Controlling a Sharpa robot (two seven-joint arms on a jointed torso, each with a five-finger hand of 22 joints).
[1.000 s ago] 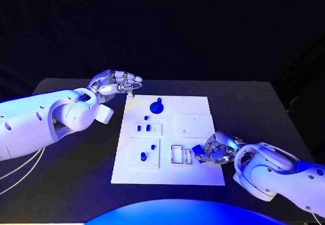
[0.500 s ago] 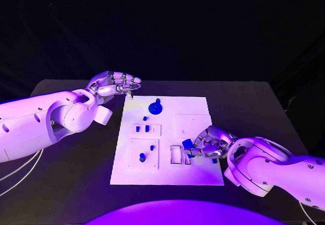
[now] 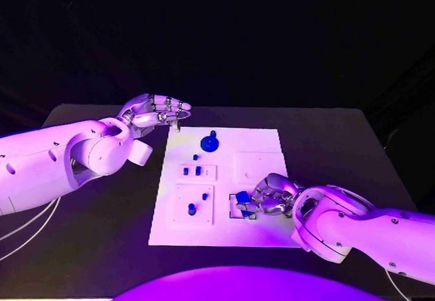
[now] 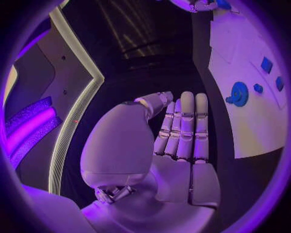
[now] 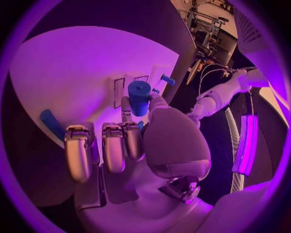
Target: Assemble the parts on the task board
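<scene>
The right hand point(image 3: 263, 200) has slid left across the board point(image 3: 265, 140), pinching a blue part point(image 5: 138, 97), now over the slots. The left hand point(image 3: 154, 112) stays curled, empty.

Dim room, background all black beyond the table point(image 3: 100, 239). Coloured light washes everything from above and the near side. Task board point(image 3: 225, 223) is the brightest surface, close to blown out. Soft sheen on left arm point(image 3: 45, 164) and right arm point(image 3: 368, 228); the right hand point(image 3: 269, 200) casts a faint shadow on the board. Wrist views: heavy fisheye, edges bend, dark rim. Glowing strip point(image 4: 79, 111) to one side of the left hand point(image 4: 176, 141). Blue part point(image 5: 138, 97) the right hand pinches reads dark, clear.
</scene>
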